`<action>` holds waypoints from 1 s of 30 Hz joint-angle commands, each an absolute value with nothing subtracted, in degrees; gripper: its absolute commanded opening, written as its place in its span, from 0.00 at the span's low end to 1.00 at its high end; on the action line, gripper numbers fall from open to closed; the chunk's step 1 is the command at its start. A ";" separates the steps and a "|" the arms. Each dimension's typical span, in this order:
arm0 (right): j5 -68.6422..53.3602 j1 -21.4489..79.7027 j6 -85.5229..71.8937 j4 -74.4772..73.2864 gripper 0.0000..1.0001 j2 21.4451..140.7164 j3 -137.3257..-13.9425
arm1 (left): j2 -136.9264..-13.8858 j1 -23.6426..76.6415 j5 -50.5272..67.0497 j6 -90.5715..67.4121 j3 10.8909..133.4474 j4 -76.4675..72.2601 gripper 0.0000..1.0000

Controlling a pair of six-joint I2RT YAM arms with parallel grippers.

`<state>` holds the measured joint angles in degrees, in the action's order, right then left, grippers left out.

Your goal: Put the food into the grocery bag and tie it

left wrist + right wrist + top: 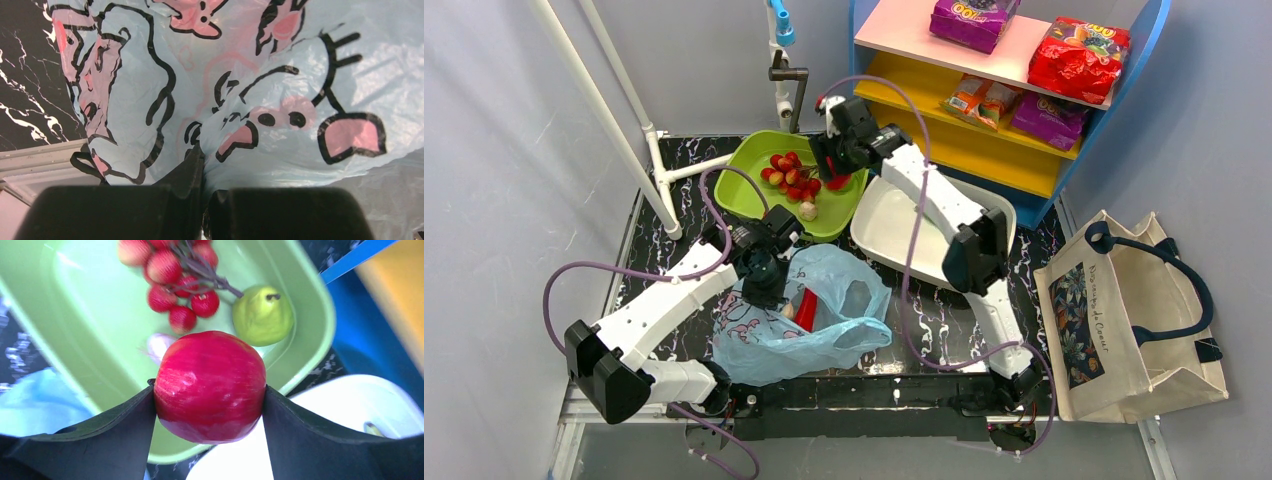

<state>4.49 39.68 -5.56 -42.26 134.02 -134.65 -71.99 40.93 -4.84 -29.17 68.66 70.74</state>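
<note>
Your left gripper (764,288) is pinched shut on the bag (844,335) rim, likely to hold its mouth up for loading; a pepper (806,308) lies inside. Beyond the bag, your right gripper (210,397) clamps the apple (210,375) above the tray (744,195), with berries (792,175) to the apple's left.

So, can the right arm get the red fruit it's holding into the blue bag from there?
Probably yes. The right gripper holds the red fruit over the green tray, and the grocery bag lies just nearer, mouth gaping upward, the left gripper pinching its plastic. Nothing visible stands between them.
</note>
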 commanded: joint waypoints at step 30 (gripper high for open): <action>-8.15 42.13 -29.84 -34.92 0.50 59.55 -77.07 | -84.08 40.47 -1.40 -27.02 90.93 66.09 0.00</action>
